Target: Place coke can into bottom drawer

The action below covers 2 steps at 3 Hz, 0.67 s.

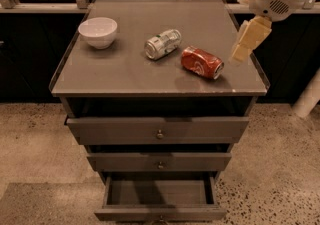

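Note:
The coke can (202, 62) is red with white lettering and lies on its side on the right part of the cabinet top (125, 76). My gripper (241, 51) hangs from the white arm at the upper right, over the cabinet's right edge. It is just right of the coke can and apart from it, and it holds nothing that I can see. The bottom drawer (160, 213) is pulled out, and its inside shows nothing in it.
A silver-and-green can (162, 44) lies on its side just left of the coke can. A white bowl (98, 31) stands at the top's left. The two upper drawers (158, 130) are slightly pulled out. Speckled floor surrounds the cabinet, with a white post (309, 96) at right.

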### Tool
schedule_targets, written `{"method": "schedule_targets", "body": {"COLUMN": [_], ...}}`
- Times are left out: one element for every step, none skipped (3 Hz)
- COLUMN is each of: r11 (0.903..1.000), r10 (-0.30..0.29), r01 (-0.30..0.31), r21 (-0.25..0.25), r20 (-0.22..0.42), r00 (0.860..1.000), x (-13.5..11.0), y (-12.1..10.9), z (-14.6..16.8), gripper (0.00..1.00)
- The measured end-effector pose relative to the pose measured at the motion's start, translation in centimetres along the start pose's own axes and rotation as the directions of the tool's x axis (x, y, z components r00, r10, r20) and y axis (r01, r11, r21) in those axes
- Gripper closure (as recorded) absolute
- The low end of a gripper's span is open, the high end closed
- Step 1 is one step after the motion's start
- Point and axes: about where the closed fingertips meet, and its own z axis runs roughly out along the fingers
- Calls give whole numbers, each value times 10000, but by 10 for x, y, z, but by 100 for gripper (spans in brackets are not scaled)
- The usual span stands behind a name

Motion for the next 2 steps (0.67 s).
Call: {"method": "schedule_targets", "body": {"r11": [10000,9943], "r10": [56,775], "r01": [-56,-770], "r21": [-26,-732], "r20": [110,50], "r00": [9999,9970], "x": [0,13], "y": [-8,15], "z": [8,29], "gripper": [0,0]}}
